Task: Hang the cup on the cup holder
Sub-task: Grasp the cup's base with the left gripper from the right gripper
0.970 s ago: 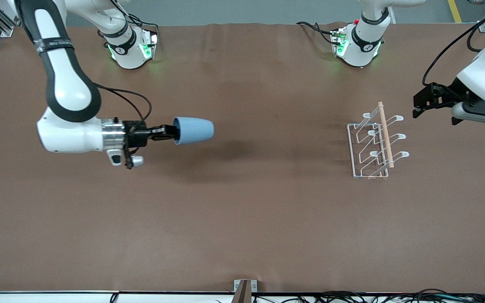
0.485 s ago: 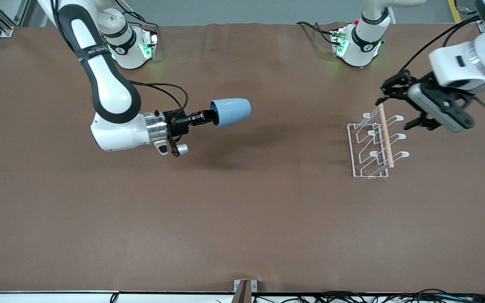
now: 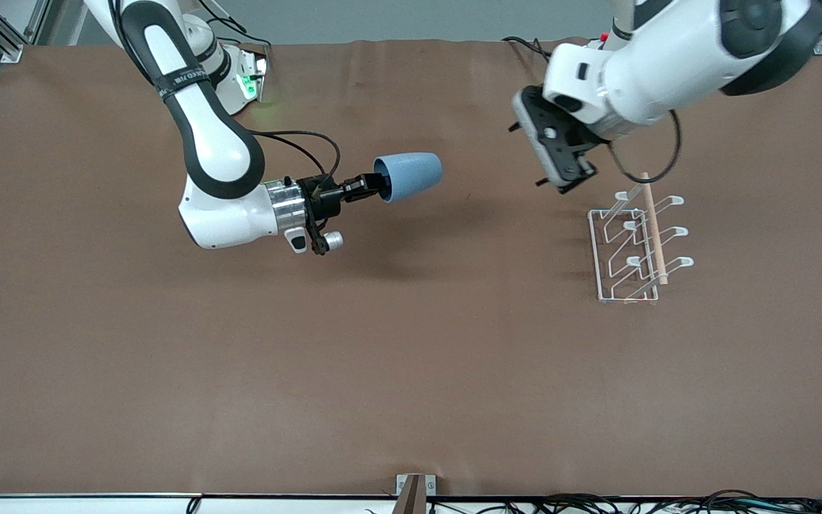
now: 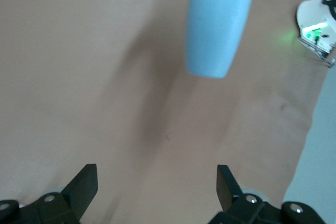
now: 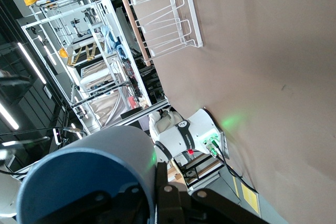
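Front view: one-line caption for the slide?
Right gripper holds the cup sideways above the table; open left gripper hovers nearby.

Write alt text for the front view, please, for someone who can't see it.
The right claw holds a light-blue cup sideways by its rim over a brown table. The left claw hangs open near a white wire cup holder.

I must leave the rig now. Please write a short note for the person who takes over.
Right gripper: shut on the cup, held sideways by its rim, in the air over the table's middle.
Left gripper: open, empty, over the table beside the cup holder.
Cup holder: stands toward the left arm's end, no cup on its prongs.
Done: cup picked up.
Left: carry it to the holder and hang it.
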`<state>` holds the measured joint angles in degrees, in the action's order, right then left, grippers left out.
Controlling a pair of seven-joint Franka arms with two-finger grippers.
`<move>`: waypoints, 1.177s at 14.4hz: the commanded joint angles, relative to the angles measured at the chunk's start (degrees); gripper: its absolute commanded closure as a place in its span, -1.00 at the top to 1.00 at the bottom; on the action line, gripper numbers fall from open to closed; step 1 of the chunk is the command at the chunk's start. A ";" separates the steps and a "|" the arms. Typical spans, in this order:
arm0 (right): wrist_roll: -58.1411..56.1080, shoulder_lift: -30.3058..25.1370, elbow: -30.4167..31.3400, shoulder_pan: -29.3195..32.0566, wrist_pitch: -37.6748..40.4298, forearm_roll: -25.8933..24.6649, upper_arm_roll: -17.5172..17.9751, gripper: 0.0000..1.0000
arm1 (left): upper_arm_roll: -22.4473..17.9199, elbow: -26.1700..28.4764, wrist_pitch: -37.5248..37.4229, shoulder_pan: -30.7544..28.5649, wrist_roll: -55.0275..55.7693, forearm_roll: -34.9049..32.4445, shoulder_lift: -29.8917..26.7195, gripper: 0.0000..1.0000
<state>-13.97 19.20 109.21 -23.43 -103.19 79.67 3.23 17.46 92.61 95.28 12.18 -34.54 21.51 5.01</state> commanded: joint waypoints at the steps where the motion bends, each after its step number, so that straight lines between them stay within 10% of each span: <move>1: -0.89 -0.56 0.57 -0.48 -0.17 1.71 -0.41 -0.96 | 3.71 -1.29 2.09 0.03 -1.05 0.99 4.38 1.00; 17: -0.89 -0.48 0.57 -1.09 -0.87 1.80 -0.41 -0.96 | 5.31 -1.37 20.55 9.53 5.18 0.99 14.59 1.00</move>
<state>-14.03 19.21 109.23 -23.64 -103.35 79.77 3.14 22.71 92.38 113.84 21.26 -31.20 21.74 18.30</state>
